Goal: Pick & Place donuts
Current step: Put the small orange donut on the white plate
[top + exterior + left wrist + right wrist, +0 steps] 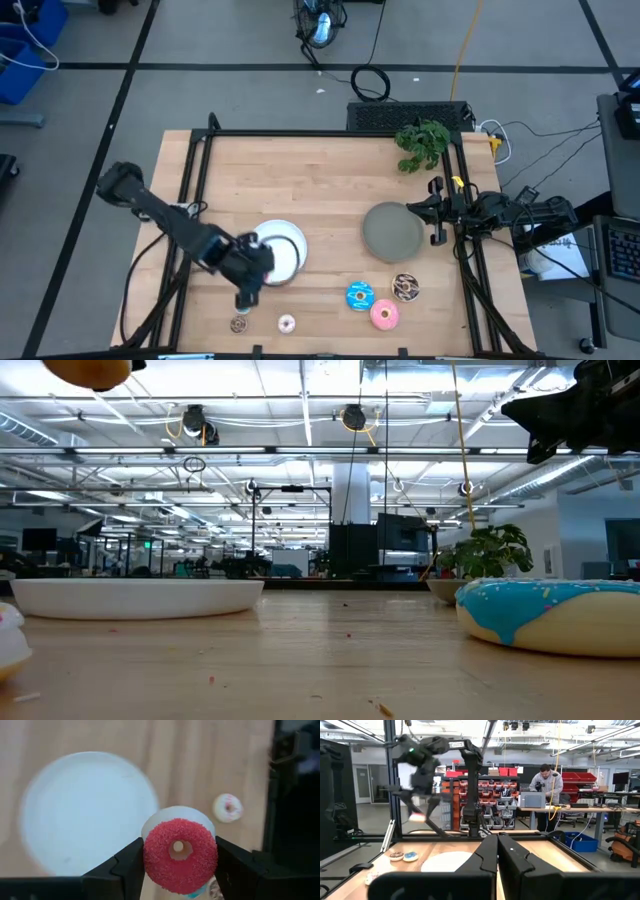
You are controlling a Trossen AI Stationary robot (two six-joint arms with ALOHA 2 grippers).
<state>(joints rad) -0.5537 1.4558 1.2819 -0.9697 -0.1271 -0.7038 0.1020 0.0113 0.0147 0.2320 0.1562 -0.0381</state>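
Overhead, my left tool (180,865) pinches a tiny red donut (180,855) between both fingers, held above the bench (330,180) near the white plate (285,245). Farther right, my right tool (432,210) waits beside the grey plate (392,232), fingers pressed together, empty.

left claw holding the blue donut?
No. In the left wrist view the left claw is shut on a red sugared donut; the blue donut lies on the table.

No legible txt/labels, bins maybe too far.
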